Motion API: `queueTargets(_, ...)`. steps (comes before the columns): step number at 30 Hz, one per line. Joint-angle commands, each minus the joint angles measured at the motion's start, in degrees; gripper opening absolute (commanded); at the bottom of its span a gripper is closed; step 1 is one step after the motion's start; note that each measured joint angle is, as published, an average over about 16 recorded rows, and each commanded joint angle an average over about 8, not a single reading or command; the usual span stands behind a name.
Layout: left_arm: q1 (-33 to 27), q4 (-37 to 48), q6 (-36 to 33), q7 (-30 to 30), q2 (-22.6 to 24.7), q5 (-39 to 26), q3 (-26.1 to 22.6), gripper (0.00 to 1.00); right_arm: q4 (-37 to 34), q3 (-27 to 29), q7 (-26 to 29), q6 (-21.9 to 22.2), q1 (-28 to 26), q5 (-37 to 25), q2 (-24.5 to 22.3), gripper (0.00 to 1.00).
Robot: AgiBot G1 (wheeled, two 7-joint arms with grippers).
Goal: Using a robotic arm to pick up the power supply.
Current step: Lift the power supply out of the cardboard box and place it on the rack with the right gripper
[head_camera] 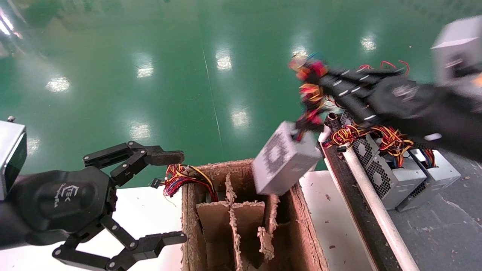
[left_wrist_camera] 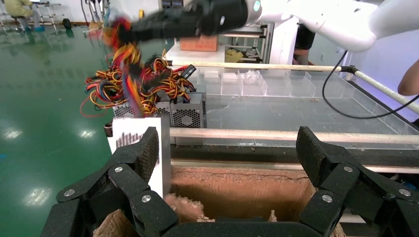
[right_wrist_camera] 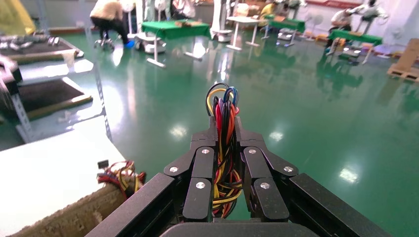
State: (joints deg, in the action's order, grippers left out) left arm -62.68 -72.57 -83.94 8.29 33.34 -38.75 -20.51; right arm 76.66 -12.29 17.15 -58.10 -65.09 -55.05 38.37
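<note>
Dangling by its wire bundle [right_wrist_camera: 225,143], the perforated grey power supply [head_camera: 285,160] hangs from the clenched right gripper [head_camera: 314,88].

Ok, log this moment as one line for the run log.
right claw: shut on wires | power supply: hanging by wires over box | left claw: open, idle beside box

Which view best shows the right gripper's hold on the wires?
Right wrist view: the right gripper is shut on the wires, seen close. Head view shows them blurred, the power supply hanging below, over the box. Left wrist view shows the bundle far off.
</note>
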Motion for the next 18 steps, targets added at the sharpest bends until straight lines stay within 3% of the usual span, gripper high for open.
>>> queueTargets(1, 0.0, 0.0, 0.0, 0.0, 0.0, 0.0, 0.0, 1.0, -0.2, 2.0, 0.4, -1.3, 0.2, 2.6, -2.2, 0.0)
queueTargets(10, 0.0, 0.0, 0.0, 0.0, 0.0, 0.0, 0.0, 1.0, -2.7, 7.8, 3.2, 0.1, -7.8, 6.1, -9.0, 0.0)
queueTargets(18, 0.0, 0.0, 0.0, 0.0, 0.0, 0.0, 0.0, 1.0, -4.9, 8.2, 4.0, 5.1, -13.6, -0.3, -14.9, 0.0)
